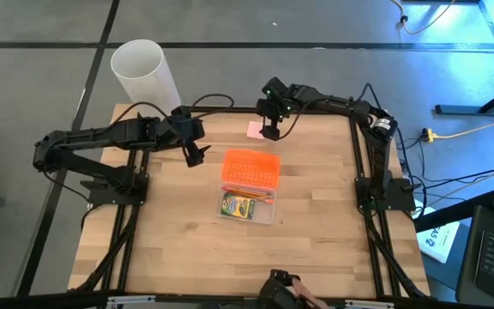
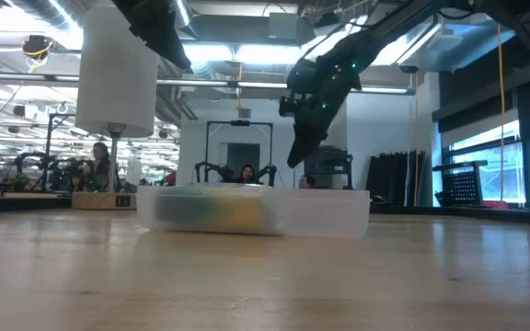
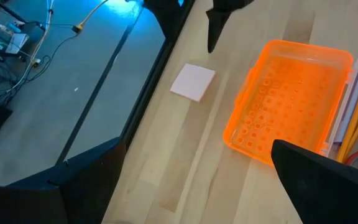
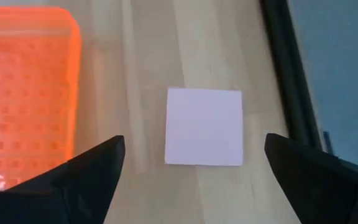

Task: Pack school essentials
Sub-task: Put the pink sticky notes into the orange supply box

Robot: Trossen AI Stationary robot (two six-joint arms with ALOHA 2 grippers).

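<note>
A small pink square pad of sticky notes lies flat on the table near the far edge. My right gripper [image 1: 270,133] hangs open just above it. In the right wrist view the pad [image 4: 204,126] shows between the two spread fingers of my right gripper [image 4: 194,171], untouched. A clear plastic box [image 1: 247,204] at mid-table holds a green-and-yellow crayon box [image 1: 239,206] and thin pencils [image 1: 251,190]. Its orange lid [image 1: 250,168] lies on the table at the box's far side. My left gripper [image 1: 194,156] waits open, raised, left of the lid.
A tall white cylinder [image 1: 147,72] stands at the table's far left corner, behind my left arm. The table's far edge and its black frame rail [image 4: 291,68] run close past the pad of sticky notes. Bare wood lies near and to both sides of the box.
</note>
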